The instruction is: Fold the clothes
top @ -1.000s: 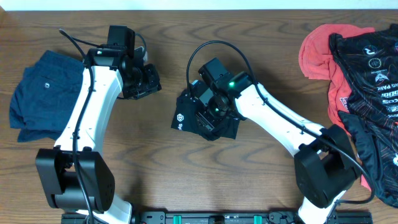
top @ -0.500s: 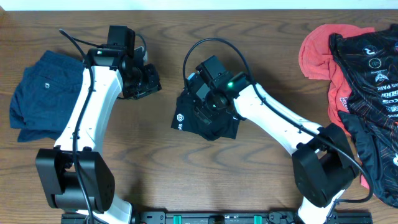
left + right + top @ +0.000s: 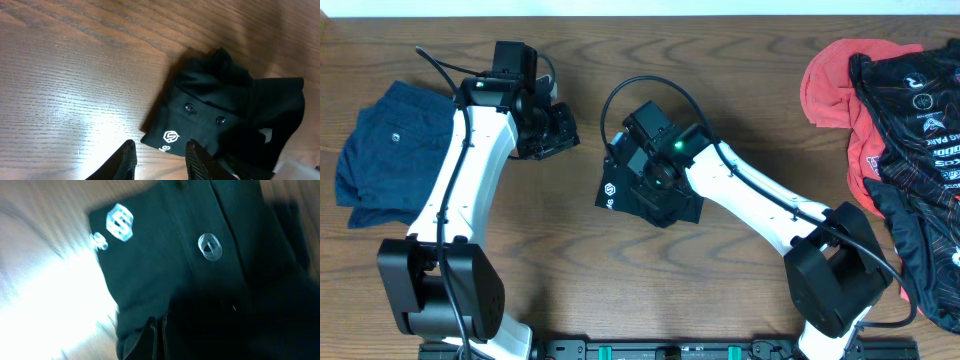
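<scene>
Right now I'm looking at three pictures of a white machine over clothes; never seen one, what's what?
Two white jointed robot arms, left and right, work at a brown wooden table. One picture looks down from above; two come from wrist cameras. In the middle lies a folded pair of black trousers with white logo marks. Navy blue shorts lie beside the left arm; a black printed jersey over a red cloth past the right arm. The left end effector is open and empty. The right end effector is shut against the trousers; whether it pinches fabric is unclear.
</scene>
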`<action>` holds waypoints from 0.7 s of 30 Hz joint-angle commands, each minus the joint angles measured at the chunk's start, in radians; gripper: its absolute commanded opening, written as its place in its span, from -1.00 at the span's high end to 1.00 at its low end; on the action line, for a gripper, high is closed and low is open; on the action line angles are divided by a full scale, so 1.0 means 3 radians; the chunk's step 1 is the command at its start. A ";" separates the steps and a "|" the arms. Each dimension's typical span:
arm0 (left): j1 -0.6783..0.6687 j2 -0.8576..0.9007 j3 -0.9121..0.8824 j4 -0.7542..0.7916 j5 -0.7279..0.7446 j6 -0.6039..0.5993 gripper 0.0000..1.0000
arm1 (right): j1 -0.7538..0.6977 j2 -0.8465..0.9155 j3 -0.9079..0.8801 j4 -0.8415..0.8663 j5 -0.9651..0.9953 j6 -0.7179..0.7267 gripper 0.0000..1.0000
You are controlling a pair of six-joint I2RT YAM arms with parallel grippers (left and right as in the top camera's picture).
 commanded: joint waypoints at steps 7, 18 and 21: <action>-0.0001 -0.0006 -0.0008 -0.0020 -0.0042 0.0069 0.31 | -0.0196 0.0025 -0.0023 -0.0802 0.1246 0.1373 0.86; -0.0014 -0.0006 -0.0008 -0.0013 -0.0015 0.0117 0.31 | -0.0453 0.0024 -0.0022 -0.1125 0.1064 0.1734 0.88; -0.0084 -0.0006 -0.0008 0.0025 -0.0004 0.0277 0.31 | -0.0474 -0.0029 -0.0014 -0.1003 0.0708 0.1734 0.85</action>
